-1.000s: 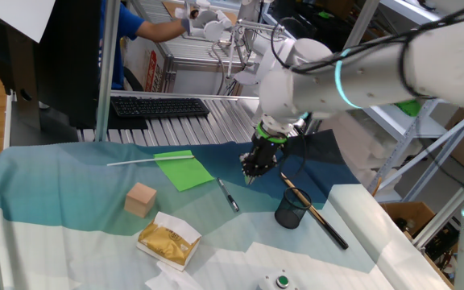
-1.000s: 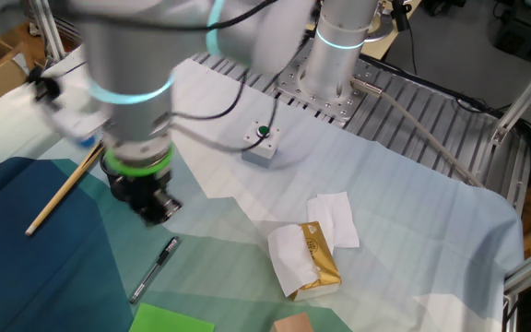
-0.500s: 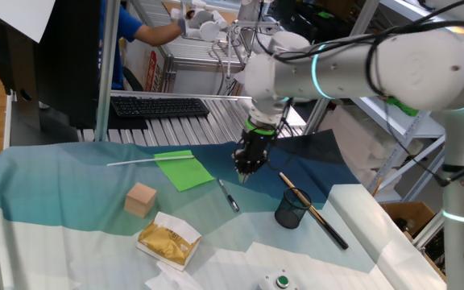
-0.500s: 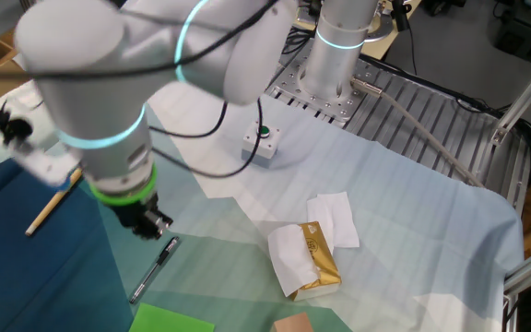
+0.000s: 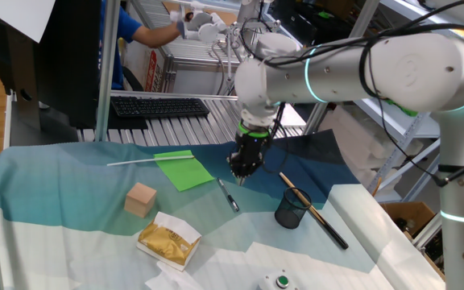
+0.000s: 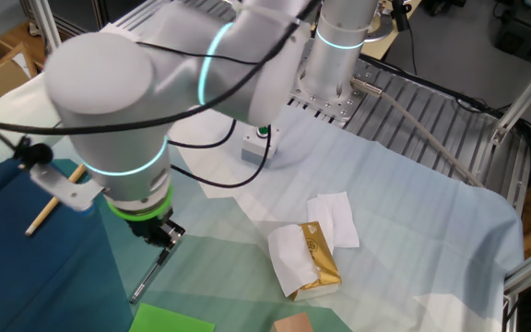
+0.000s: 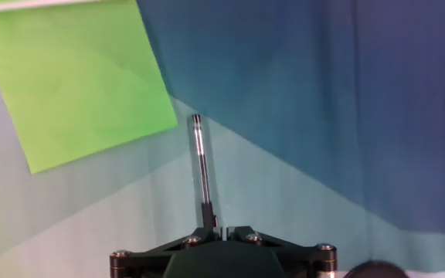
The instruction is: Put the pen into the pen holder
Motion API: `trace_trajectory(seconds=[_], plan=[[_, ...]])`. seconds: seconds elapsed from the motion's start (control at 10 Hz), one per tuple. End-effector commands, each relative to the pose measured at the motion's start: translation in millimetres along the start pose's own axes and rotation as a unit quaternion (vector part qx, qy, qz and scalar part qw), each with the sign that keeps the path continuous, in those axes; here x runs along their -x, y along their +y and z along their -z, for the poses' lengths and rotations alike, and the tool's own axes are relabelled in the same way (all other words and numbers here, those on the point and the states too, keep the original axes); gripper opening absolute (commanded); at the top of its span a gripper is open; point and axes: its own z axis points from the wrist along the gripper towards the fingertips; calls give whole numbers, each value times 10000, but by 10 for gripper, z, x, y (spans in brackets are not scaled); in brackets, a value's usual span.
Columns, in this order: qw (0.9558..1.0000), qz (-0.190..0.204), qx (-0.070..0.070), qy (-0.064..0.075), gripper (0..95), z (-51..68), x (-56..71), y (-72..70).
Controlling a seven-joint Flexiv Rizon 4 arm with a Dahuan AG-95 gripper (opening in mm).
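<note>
The pen [image 5: 229, 196] lies flat on the teal cloth, just right of the green paper; it also shows in the other fixed view [image 6: 152, 270] and in the hand view [image 7: 201, 170]. The pen holder [image 5: 290, 209], a small black mesh cup, stands upright to the pen's right. My gripper [image 5: 240, 176] hovers just above the pen's near end, pointing down, jaws closed together and empty. In the hand view the gripper [image 7: 221, 230] sits over the pen's near end. It also shows in the other fixed view [image 6: 159, 235].
A long brown-and-black stick [image 5: 312, 209] lies beside the cup. Green paper [image 5: 184, 169], a thin white rod [image 5: 135, 160], a tan wooden cube [image 5: 141, 199], a gold packet on tissue [image 5: 168, 241] and a green button box [image 6: 259, 146] lie around.
The gripper has moved left and slightly down, from near the stick to just over the pen. The pen, cup and other things have not moved.
</note>
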Motion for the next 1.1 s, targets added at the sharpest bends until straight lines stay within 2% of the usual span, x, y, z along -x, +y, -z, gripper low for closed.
trace_trajectory(seconds=[0.1,0.4,0.8,1.1], plan=[[9990,-384,226,22,380,-26,8,5],[9991,-365,227,27,380,-60,-5,30],[9994,-282,207,18,380,-222,-110,116],[9996,-214,173,16,380,-285,-134,102]])
